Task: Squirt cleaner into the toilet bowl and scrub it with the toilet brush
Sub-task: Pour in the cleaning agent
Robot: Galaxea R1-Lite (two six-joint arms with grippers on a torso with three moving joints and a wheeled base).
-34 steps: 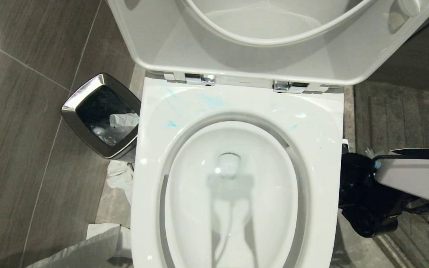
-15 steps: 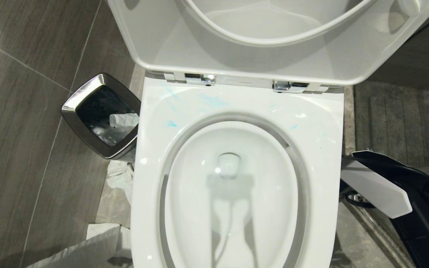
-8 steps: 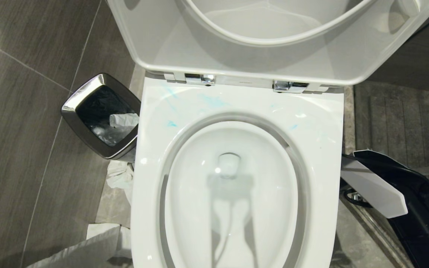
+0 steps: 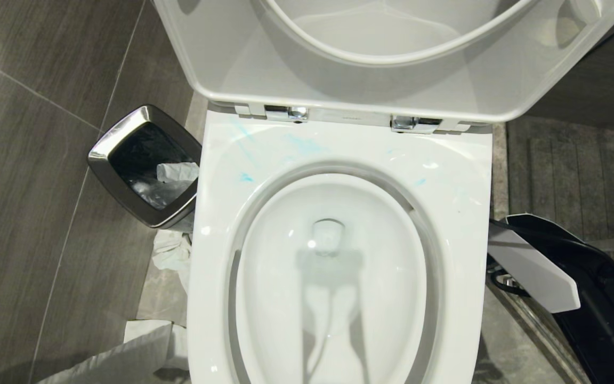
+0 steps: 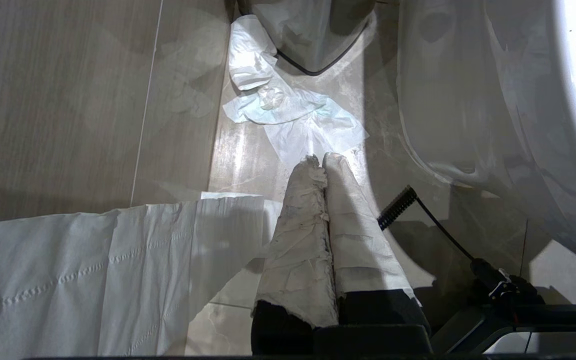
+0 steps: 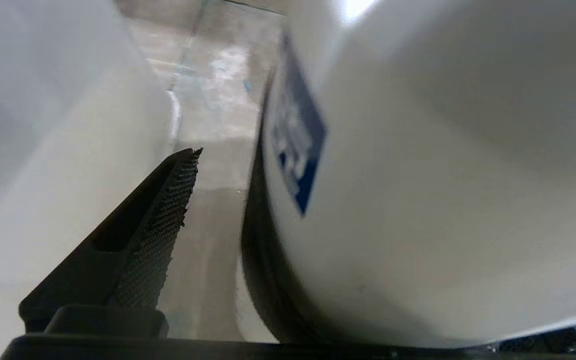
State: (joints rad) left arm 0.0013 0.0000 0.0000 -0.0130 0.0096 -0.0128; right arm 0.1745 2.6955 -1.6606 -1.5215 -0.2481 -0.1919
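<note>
The toilet bowl [image 4: 392,277] fills the middle of the head view, lid [image 4: 339,80] raised, with blue-teal smears [image 4: 245,177] on its back rim. My right arm [image 4: 536,266] reaches down beside the bowl's right side, its gripper hidden there. In the right wrist view the right gripper [image 6: 238,160] is open. One black ribbed finger [image 6: 168,210] shows. A gap separates it from the white cleaner bottle [image 6: 443,175] with a blue label, which is very close. My left gripper [image 5: 322,159] is shut and empty over the floor left of the toilet. The toilet brush is out of view.
A steel-rimmed black waste bin [image 4: 105,140] stands left of the toilet, with crumpled tissue [image 4: 171,253] on the floor before it. A white paper sheet [image 4: 142,352] lies lower left. The toilet's white side [image 6: 43,150] is close beside the right gripper. Dark floor tiles [image 4: 30,213] lie left.
My right arm has swung sideways and tilted beside the toilet, and its black gripper has gone out of the head view. In the last second it only crept slightly. The left arm is still.
</note>
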